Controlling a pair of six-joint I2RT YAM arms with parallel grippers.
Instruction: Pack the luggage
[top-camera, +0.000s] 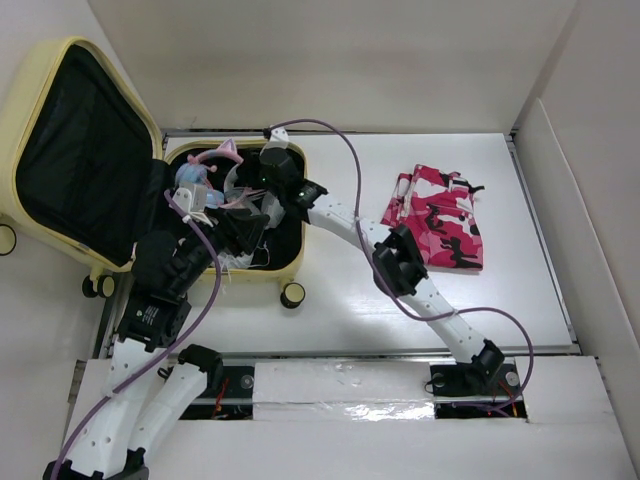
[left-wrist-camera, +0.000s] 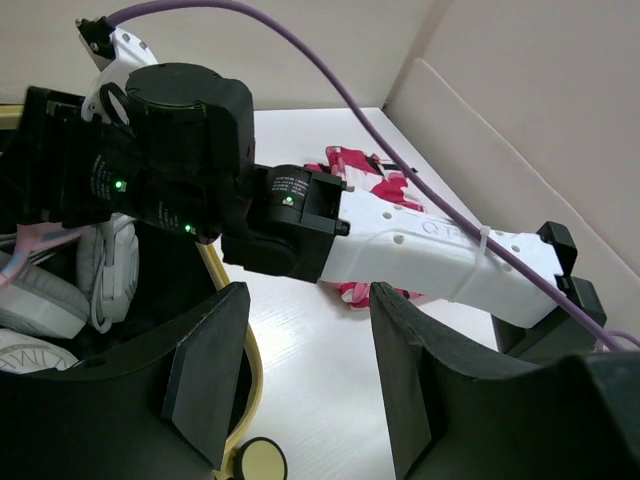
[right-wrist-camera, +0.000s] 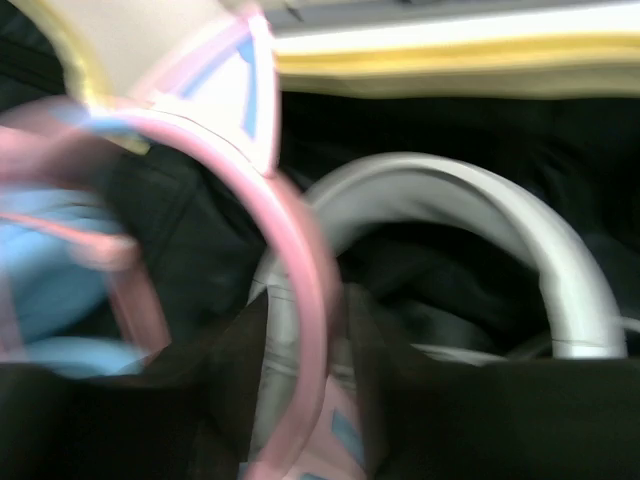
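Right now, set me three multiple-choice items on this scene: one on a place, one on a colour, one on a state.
1. Where is the pink camouflage garment?
A. inside the luggage
B. on the table, right of the luggage
C. on the floor

2. The luggage shell is:
A. pale yellow
B. blue
C. grey

3. The luggage is:
A. zipped shut
B. open
C. upside down

Key:
1 B, it lies flat on the white tabletop.
2 A, the rim shows yellow.
3 B, the black lining is exposed.
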